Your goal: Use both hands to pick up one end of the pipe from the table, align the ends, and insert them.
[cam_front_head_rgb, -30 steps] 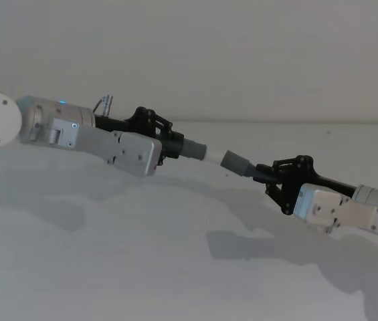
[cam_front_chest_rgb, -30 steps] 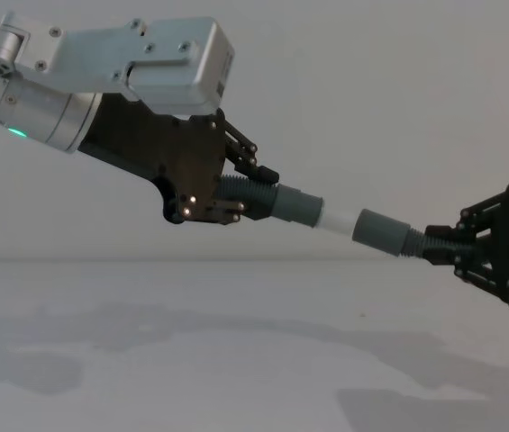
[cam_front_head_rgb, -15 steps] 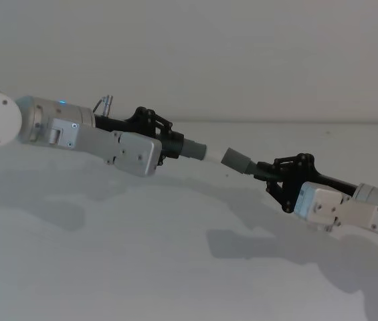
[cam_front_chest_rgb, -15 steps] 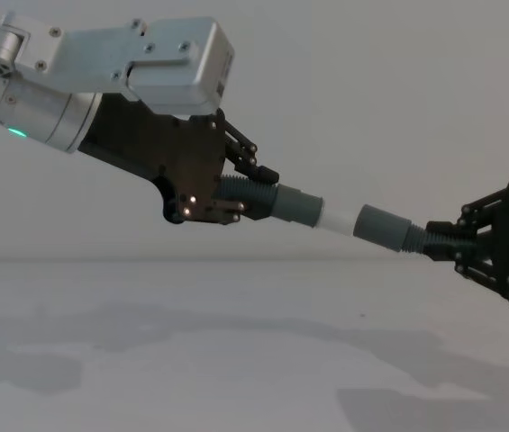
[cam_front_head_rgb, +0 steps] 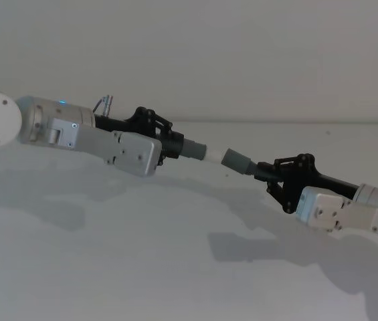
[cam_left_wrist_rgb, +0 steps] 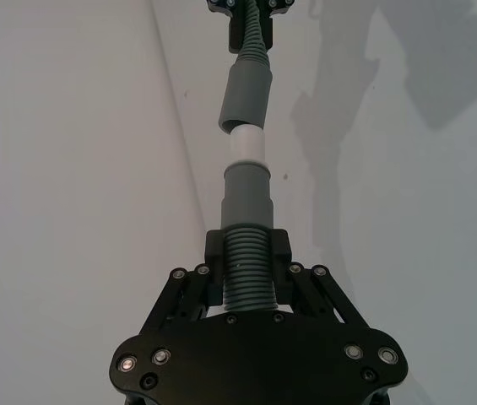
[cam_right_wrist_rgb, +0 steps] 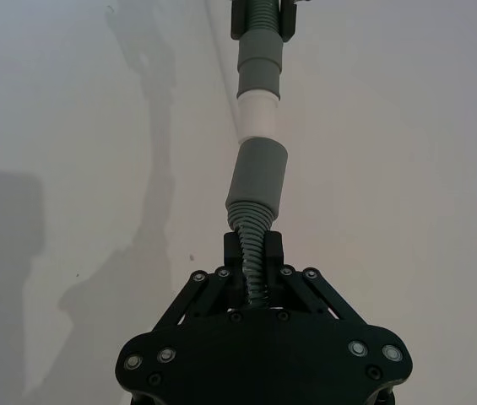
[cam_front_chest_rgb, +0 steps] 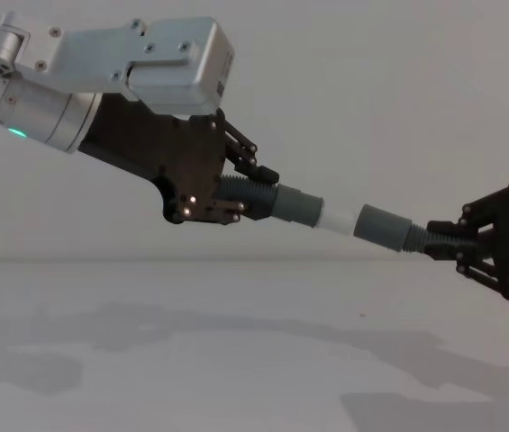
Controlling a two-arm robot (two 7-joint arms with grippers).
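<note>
- Left black skeletal gripper [cam_front_chest_rgb: 236,193], on its silver arm in the upper left of the chest view, has its fingers [cam_left_wrist_rgb: 200,291] clamped on the ribbed dark grey hose piece [cam_left_wrist_rgb: 245,266] that ends in a smooth grey collar [cam_front_chest_rgb: 297,206] and a narrow white tip [cam_front_chest_rgb: 337,219].
- Right black skeletal gripper [cam_front_chest_rgb: 470,247], at the right edge of the chest view, has its fingers [cam_right_wrist_rgb: 297,291] clenched on the thin corrugated dark grey hose [cam_right_wrist_rgb: 255,253] behind the wider smooth grey cuff [cam_front_chest_rgb: 382,226].
- Both pieces are held in the air above the plain matt white tabletop [cam_front_chest_rgb: 236,360], mid-frame, sloping down to the right.
- Step, as I read it: pickup done, alignment about finished, insertion starting. White tip sits at the cuff mouth; whether it is already inside I can't tell.
- In the left wrist view the cuff [cam_left_wrist_rgb: 246,93] looks slightly off-axis to the tip [cam_left_wrist_rgb: 246,145].
- Next move needs a small angle trim, then a straight push along the shared axis, grips held firm so the hoses don't buckle.
</note>
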